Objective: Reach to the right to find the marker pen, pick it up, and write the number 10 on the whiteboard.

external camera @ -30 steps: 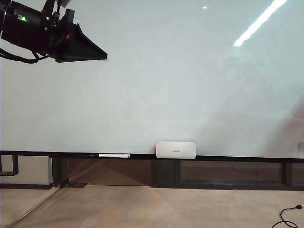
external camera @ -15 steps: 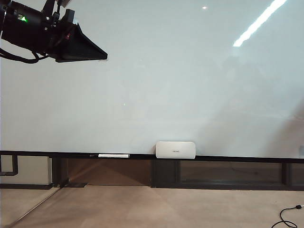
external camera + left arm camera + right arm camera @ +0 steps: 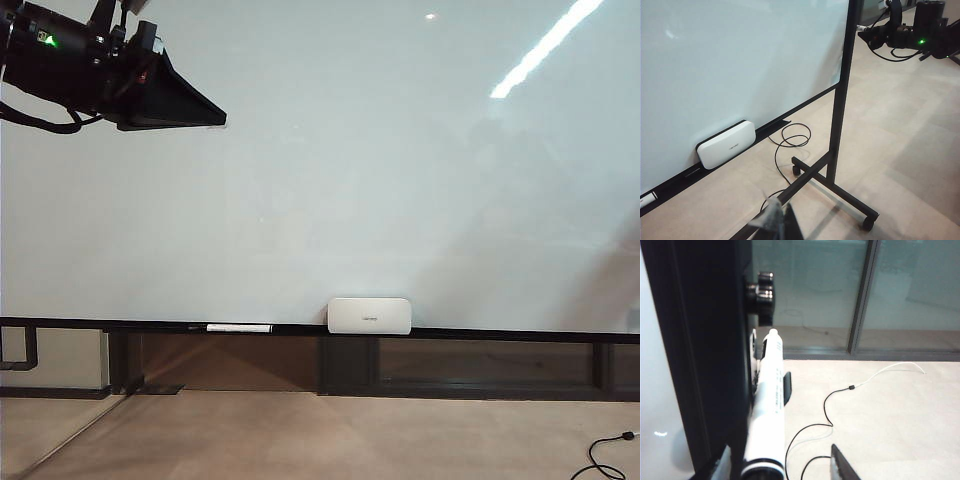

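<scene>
Right gripper (image 3: 785, 467) jaws part open, nothing clamped, the whitish-barrelled marker pen (image 3: 768, 405) between them, clipped beside the big glossy whiteboard's black frame post (image 3: 700, 355). Left gripper (image 3: 205, 112) high at the board, shut on nothing. Risk: closing off-centre knocks pen from clip

Even, cool indoor light fills all three views. On the whiteboard (image 3: 380, 170) a ceiling strip light reflects as a bright diagonal streak at the upper right, with a small glare dot beside it (both blown out). A soft grey shadow spreads over the board's lower right. In the right wrist view the marker pen (image 3: 767, 405) is close and softly blurred; the background stays sharper.
</scene>
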Robot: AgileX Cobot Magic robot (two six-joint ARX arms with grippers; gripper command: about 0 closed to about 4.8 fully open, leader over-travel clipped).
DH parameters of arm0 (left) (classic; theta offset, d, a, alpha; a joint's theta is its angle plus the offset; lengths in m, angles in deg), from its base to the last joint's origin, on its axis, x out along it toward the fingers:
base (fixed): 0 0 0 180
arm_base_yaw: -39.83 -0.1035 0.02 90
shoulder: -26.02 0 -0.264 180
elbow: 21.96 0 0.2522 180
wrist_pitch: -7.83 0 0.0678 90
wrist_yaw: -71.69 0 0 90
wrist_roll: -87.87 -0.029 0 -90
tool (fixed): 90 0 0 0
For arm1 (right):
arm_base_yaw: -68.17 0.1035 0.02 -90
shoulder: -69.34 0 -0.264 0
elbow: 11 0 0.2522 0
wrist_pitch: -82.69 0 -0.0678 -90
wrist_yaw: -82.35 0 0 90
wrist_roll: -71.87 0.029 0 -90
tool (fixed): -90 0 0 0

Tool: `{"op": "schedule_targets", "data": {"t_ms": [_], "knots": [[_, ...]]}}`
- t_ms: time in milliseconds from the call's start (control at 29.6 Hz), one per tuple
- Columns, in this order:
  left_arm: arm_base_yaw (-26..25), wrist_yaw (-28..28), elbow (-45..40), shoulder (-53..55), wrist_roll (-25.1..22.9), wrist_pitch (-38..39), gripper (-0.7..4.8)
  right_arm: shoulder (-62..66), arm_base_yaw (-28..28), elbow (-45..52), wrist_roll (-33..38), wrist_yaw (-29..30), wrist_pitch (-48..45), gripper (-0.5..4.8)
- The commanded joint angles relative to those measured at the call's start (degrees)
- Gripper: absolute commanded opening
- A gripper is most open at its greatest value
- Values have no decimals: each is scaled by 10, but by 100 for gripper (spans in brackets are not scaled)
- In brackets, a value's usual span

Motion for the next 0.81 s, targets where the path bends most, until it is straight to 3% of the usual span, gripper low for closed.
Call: {"op": "schedule_targets", "data": {"t_ms": [34, 372, 439, 507, 575, 744, 811], "knots": [[0, -4, 3, -2, -1, -11, -6, -8, -1, -1, 8, 4, -29, 255], [0, -4, 3, -2, -2, -13, -6, -13, 1, -1, 12, 3, -42, 250], [0, -3, 3, -2, -2, -15, -6, -13, 2, -1, 12, 3, -42, 206], [0, -4, 3, -2, -2, -16, -6, -13, 3, -1, 12, -3, -42, 196], [0, -4, 3, -2, -3, -16, -6, -13, 3, -1, 11, -7, -42, 112], [0, -3, 3, -2, -7, -18, -6, -13, 3, -1, 11, -7, -45, 72], [0, -3, 3, -2, -7, -19, -6, -13, 3, -1, 9, -7, -45, 32]]}}
